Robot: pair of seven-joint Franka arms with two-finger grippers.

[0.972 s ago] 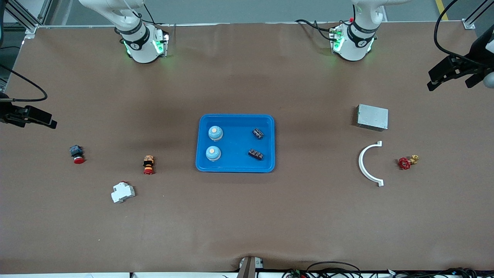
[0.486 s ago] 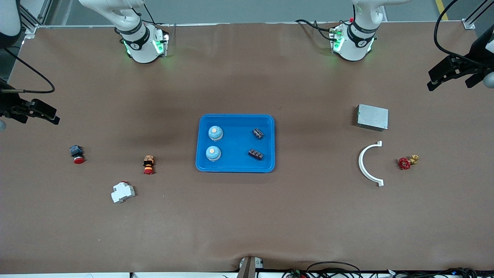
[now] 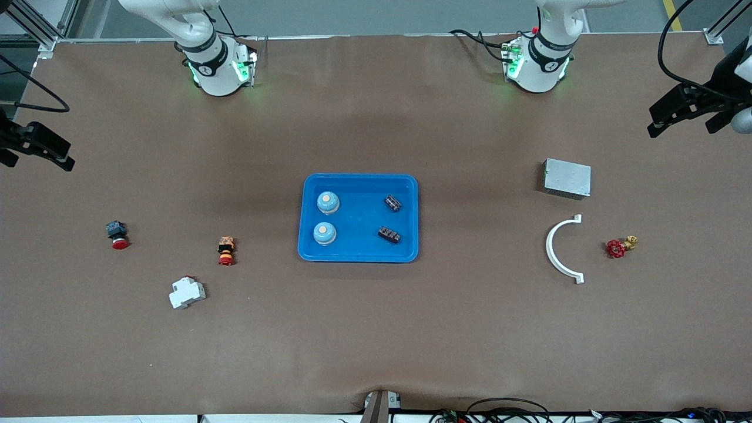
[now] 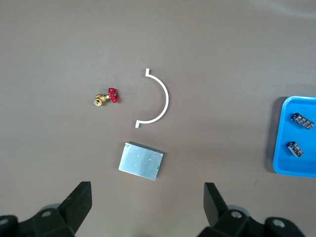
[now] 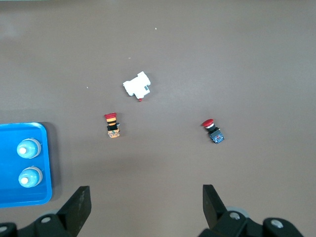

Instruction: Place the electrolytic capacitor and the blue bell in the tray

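Observation:
The blue tray (image 3: 358, 218) lies mid-table. In it stand two blue bells (image 3: 328, 202) (image 3: 324, 233) at the right arm's end and two dark electrolytic capacitors (image 3: 393, 203) (image 3: 389, 235) at the left arm's end. My left gripper (image 3: 681, 120) hangs open and empty over the left arm's end of the table; its wrist view shows its gripper (image 4: 148, 191), the tray (image 4: 284, 160) and a capacitor (image 4: 302, 120). My right gripper (image 3: 36, 154) hangs open and empty over the right arm's end; its wrist view shows its gripper (image 5: 146, 195), the tray (image 5: 11, 165) and a bell (image 5: 28, 148).
Toward the left arm's end lie a grey metal box (image 3: 567, 178), a white curved bracket (image 3: 553, 249) and a red-handled brass valve (image 3: 620, 247). Toward the right arm's end lie a white breaker (image 3: 187, 292), an orange-and-red push button (image 3: 226, 250) and a red-capped button (image 3: 117, 234).
My right gripper has drawn away from the buttons toward the robots' side of the table. The left gripper has shifted only slightly. Nothing on the table has moved.

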